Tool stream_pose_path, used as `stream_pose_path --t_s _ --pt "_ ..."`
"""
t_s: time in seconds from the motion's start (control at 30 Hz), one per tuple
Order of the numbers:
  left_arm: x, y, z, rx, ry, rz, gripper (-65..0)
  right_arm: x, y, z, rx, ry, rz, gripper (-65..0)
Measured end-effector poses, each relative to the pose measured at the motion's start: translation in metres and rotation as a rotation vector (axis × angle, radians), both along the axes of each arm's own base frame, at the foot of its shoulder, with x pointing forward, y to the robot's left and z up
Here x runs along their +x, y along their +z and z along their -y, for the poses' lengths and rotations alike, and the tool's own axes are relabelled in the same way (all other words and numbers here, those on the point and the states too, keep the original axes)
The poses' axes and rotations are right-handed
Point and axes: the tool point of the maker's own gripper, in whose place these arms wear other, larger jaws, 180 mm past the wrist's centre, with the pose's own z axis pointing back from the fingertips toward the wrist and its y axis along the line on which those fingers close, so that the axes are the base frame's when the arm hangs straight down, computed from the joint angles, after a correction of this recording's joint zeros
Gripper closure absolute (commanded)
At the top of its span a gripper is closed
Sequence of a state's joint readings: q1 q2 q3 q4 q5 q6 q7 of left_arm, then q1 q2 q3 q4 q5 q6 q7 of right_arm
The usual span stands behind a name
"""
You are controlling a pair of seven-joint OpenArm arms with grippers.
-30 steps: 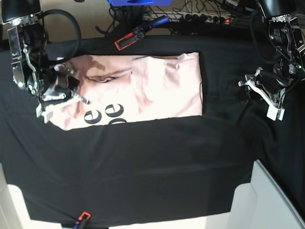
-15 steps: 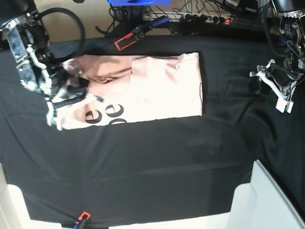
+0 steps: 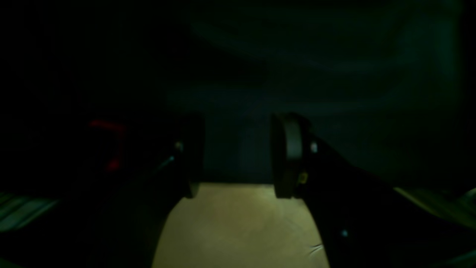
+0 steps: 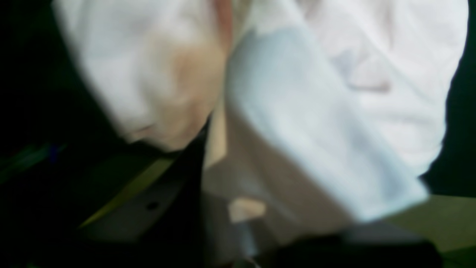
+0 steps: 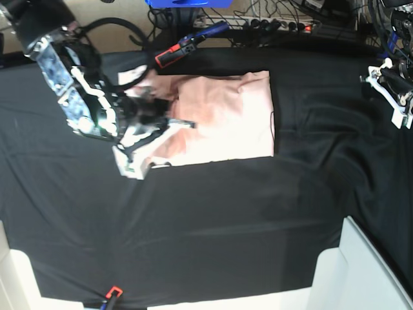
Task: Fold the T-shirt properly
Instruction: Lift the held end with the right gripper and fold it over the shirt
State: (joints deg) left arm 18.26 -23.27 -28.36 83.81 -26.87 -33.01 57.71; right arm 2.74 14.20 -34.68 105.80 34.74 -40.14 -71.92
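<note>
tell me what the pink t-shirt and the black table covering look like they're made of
T-shirt: soft matte knit, likely cotton; it creases and drapes limply where the right claw lifts its end. Table covering: thin matte black woven cloth, it seems; it shows loose ripples and no shine. The exact fibre of either cannot be told.

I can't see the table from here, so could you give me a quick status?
Right gripper shut on the T-shirt, carrying its end over the middle. Left gripper open, empty, off at the table's edge. Nothing in the way.
</note>
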Motion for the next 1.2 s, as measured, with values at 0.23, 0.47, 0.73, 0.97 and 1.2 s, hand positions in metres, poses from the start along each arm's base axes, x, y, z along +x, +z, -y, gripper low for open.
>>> stream_pose_path --t_s 0.23,0.47,0.73,0.97,1.2 --pt "-0.011 -0.011 0.002 0.045 -0.007 -0.051 -28.6 -0.002 0.007 -0.023 0.052 0.015 -0.016 -0.3" --pt "-0.01 -0.01 0.001 0.047 -0.009 -0.049 -28.6 -0.002 -0.014 -0.024 -0.001 -0.01 -0.06 -0.3" --pt "-0.01 -0.01 0.001 0.047 -0.008 -0.049 -28.6 0.003 -0.022 -0.055 -0.078 0.051 -0.038 -0.1" --pt "-0.011 -0.011 0.001 0.048 -0.009 -0.052 -28.6 0.014 -0.017 -0.069 -0.097 0.041 0.0 -0.1" --pt "-0.012 -0.015 0.009 0.027 -0.006 -0.05 -28.6 0.014 -0.017 -0.081 -0.104 0.071 -0.013 -0.1"
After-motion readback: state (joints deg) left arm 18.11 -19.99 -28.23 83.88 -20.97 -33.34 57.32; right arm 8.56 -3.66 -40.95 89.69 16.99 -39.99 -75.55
